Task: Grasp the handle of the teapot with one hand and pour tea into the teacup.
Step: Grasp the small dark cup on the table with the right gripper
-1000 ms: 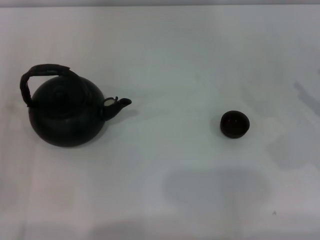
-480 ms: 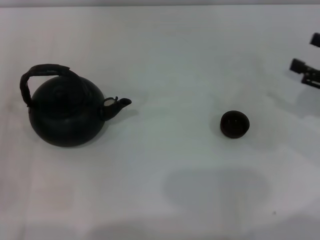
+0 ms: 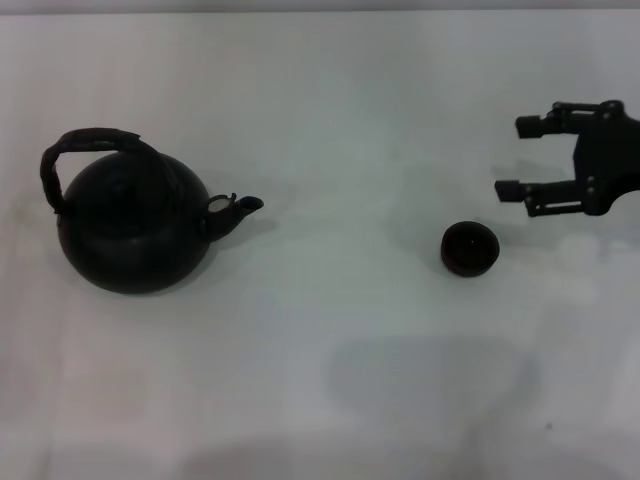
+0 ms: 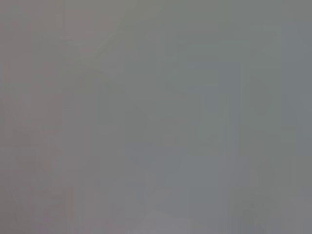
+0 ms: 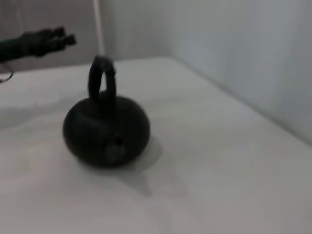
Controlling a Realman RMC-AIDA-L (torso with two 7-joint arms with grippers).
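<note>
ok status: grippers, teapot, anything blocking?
Right gripper open, beyond the small dark teacup. Left gripper not in head view. Matte-black round teapot upright on white table, arched handle ungrasped. Nothing between pot and cup.

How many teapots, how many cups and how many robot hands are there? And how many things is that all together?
Teapots: 1, the black teapot on the left side of the white table.
Cups: 1, the small dark teacup on the right side.
Robot hands showing: 2, the right gripper, open, above and just beyond the teacup; and the left gripper, also open.
Total: 4
</note>
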